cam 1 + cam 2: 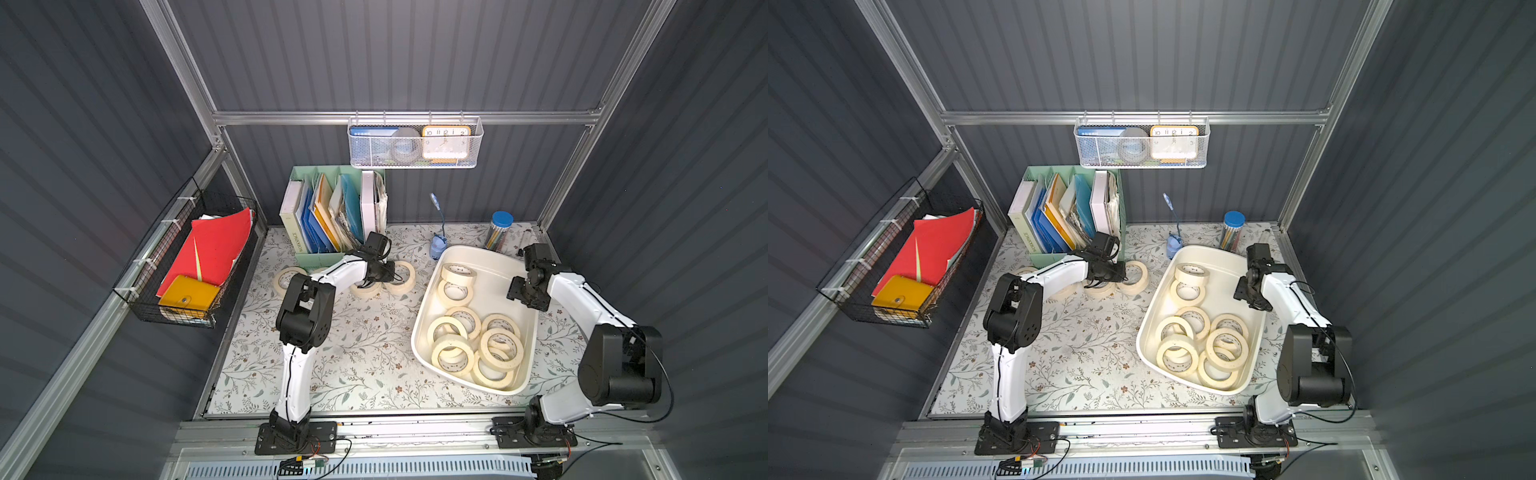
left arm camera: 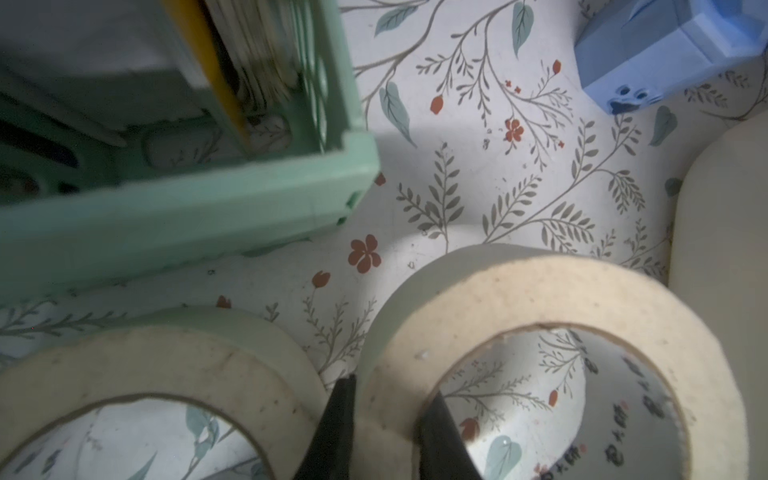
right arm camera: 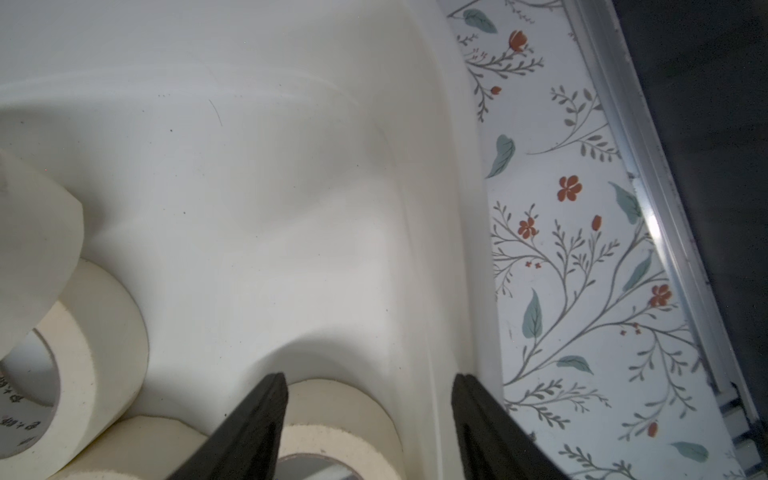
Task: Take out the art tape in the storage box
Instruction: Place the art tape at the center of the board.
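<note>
**Art tape mostly in the storage box, one roll pinched by the left gripper**

Cream rolls lie heaped in the near half of the white tub, and two more are stacked toward its far end. The tub sits on the right side of the floral table cover.

Four rolls lie outside it, to the far left of the tub and just in front of the mint-green file organizer. The rightmost of them, the held roll, has the left gripper closed narrowly on its wall. One finger is inside the ring and the other outside, next to the neighbouring roll. Whether the held roll is off the table cannot be told.

The right gripper hangs over the far right part of the tub, jaws apart and holding nothing. In the right wrist view one finger is above a roll inside the tub and the other is over the rim.

Beyond the tub stand a small blue gooseneck lamp and a blue-lidded pencil canister. A white mesh basket hangs on the back rail, and a black wire basket with red folders hangs on the left wall.
</note>
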Tool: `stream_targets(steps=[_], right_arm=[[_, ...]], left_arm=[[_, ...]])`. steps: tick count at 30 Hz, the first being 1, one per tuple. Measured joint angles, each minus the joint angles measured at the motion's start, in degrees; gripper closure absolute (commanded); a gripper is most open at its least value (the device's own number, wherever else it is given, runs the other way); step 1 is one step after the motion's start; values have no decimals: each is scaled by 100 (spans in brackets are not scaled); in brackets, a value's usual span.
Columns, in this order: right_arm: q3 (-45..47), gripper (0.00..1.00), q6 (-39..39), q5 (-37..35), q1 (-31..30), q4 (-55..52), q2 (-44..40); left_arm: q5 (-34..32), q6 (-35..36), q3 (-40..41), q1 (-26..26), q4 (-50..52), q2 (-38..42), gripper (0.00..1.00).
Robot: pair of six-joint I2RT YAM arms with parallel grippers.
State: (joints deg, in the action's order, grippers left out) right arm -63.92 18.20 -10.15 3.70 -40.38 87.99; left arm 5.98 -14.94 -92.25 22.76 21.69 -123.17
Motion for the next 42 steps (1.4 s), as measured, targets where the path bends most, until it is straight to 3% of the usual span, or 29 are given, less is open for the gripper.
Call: stream_targets(steps=[8, 13, 18, 21, 33, 42], right_arm=[[59, 31, -48, 240, -20, -131, -201], [63, 30, -59, 398, -356, -348, -367], [63, 31, -68, 518, -1025, -752, -627], [70, 31, -17, 586, -1375, -1049, -841], [262, 35, 476, 531, -1891, -2457, -1705], [1058, 34, 850, 461, -1322, -2402, -1674]], left_arm=[[-282, 208, 101, -15, 417, 0, 96], [-334, 286, 131, -17, 483, 0, 63], [-343, 378, 129, -9, 535, 15, 44], [-350, 398, 129, -9, 557, 68, 37], [-348, 409, 129, 76, 649, 1399, 32], [-278, 310, 496, 415, 621, 1823, 32]])
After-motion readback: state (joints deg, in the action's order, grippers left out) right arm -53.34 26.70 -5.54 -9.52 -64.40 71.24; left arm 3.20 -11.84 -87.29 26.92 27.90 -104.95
